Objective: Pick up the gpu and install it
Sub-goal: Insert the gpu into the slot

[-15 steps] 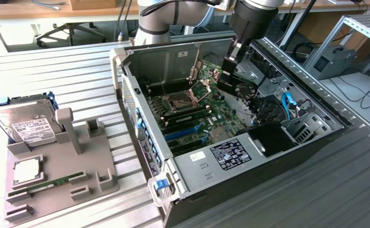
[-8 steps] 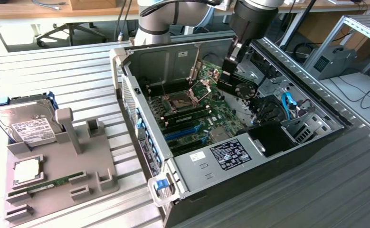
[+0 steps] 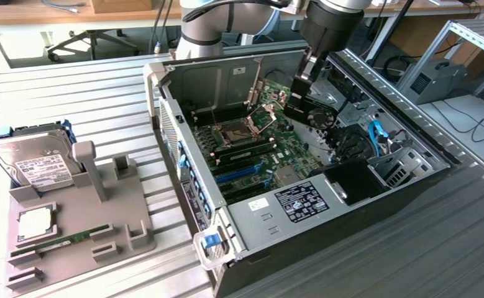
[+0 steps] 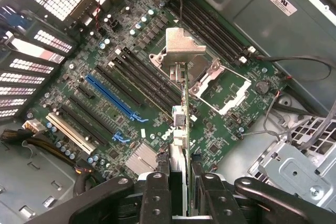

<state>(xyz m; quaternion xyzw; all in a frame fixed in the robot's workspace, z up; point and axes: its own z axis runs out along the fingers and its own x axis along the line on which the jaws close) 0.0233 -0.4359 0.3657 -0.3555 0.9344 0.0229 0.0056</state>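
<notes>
- 1 robot arm (image 3: 204, 28), 1 gripper (image 3: 302, 81)
- 1 gpu (image 3: 316, 113)
- 1 open computer case (image 3: 200, 84), 1 motherboard (image 4: 131, 40) inside
- 1 CPU socket (image 4: 210, 77) on the board
- 1 long blue slot (image 4: 113, 98)
- 1 cream slot (image 4: 71, 132)
- 1 coin battery (image 4: 261, 85)
- 1 gray holder tray (image 3: 84, 217)
- on the tray: 1 hard drive (image 3: 35, 161), 1 memory stick (image 3: 63, 241), 1 processor chip (image 3: 36, 222)
- 1 office chair (image 3: 84, 34), far back
- black slots (image 4: 136, 77): too many and too crowded to count surely

A robotics lab: arm (image 3: 202, 28) over a slatted metal bench (image 3: 68, 87), open PC case (image 3: 258, 214) at centre, office chair (image 3: 84, 38) and desk (image 3: 51, 12) toward eleven o'clock.
</notes>
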